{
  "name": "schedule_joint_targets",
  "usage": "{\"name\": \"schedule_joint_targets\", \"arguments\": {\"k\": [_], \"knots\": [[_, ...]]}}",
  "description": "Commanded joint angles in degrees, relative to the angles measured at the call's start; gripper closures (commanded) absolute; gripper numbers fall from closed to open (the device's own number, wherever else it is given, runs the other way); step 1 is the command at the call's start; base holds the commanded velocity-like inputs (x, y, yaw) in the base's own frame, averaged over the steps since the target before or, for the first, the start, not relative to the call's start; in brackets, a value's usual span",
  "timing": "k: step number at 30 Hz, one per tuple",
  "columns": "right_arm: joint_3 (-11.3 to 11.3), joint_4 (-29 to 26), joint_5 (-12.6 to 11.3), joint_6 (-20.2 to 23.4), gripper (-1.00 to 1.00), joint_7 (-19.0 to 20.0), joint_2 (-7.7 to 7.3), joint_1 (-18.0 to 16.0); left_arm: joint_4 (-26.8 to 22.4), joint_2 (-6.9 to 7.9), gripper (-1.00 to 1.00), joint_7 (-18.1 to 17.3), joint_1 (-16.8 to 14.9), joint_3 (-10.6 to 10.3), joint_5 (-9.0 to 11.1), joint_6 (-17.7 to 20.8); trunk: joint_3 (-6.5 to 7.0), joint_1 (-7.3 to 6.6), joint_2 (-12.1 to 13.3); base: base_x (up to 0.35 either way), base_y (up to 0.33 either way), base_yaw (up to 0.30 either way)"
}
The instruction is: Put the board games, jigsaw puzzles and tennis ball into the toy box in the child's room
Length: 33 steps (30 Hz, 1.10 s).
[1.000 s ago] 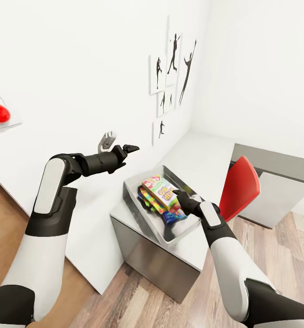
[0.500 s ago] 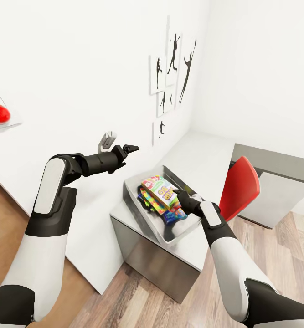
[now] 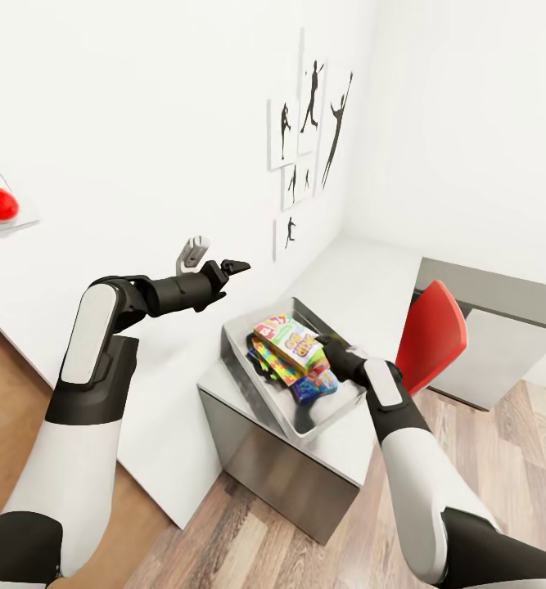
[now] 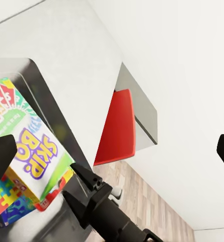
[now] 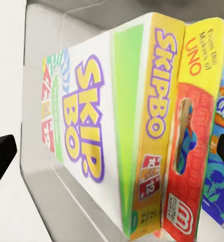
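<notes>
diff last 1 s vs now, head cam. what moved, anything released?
The right gripper has drawn back slightly from the Skip-Bo board game in the toy box, toward the box's chair side; its fingers stand apart, holding nothing. The game box barely shifted. No release is visible within these frames. Left gripper, open and raised, the red chair and the camera stayed put.

The toy box (image 3: 241, 366), light grey with thin straight walls, sits on the pale table (image 3: 363, 286), near its end at about 6 o'clock in the head view. Inside, a Skip-Bo board game (image 3: 290, 340) rests tilted on top of the pile, its white, green and yellow face up. A jigsaw puzzle (image 3: 270, 366) of bright interlocking pieces shows under it at 8 o'clock. A red and yellow game box (image 5: 192, 131) stands touching the Skip-Bo's side.
</notes>
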Motion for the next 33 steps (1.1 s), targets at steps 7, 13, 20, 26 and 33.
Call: {"name": "schedule_joint_targets", "arguments": {"k": [7, 13, 20, 26, 33], "knots": [[-0.3, -5.6, -0.8, 1.3, -1.0, -6.7, 0.06, 1.3, 0.0, -0.01, -1.0, 0.6, -0.1, 0.0, 0.5, 0.1, -0.12, 0.04, -0.1, 0.0, 0.0, 0.0], [-0.3, -9.6, -1.0, 3.5, -1.0, -11.1, 0.06, 2.3, 0.0, 0.0, -1.0, 0.6, -0.1, 0.0, 0.5, 0.1, -0.12, 0.04, -0.1, 0.0, 0.0, 0.0], [-0.3, -12.3, -1.1, 4.9, -1.0, -12.8, 0.06, 3.1, 0.0, 0.01, -1.0, 0.6, -0.1, 0.0, 0.5, 0.1, -0.12, 0.04, -0.1, 0.0, 0.0, 0.0], [-0.3, -13.5, -1.1, 5.4, -1.0, -13.7, 0.06, 3.6, 0.0, 0.01, -1.0, 0.6, -0.1, 0.0, 0.5, 0.1, -0.12, 0.04, -0.1, 0.0, 0.0, 0.0], [-0.3, -15.1, -1.1, 5.8, -1.0, -14.3, 0.06, 4.2, 0.0, 0.01, -1.0, 0.6, -0.1, 0.0, 0.5, 0.1, -0.12, 0.04, -0.1, 0.0, 0.0, 0.0]]}}
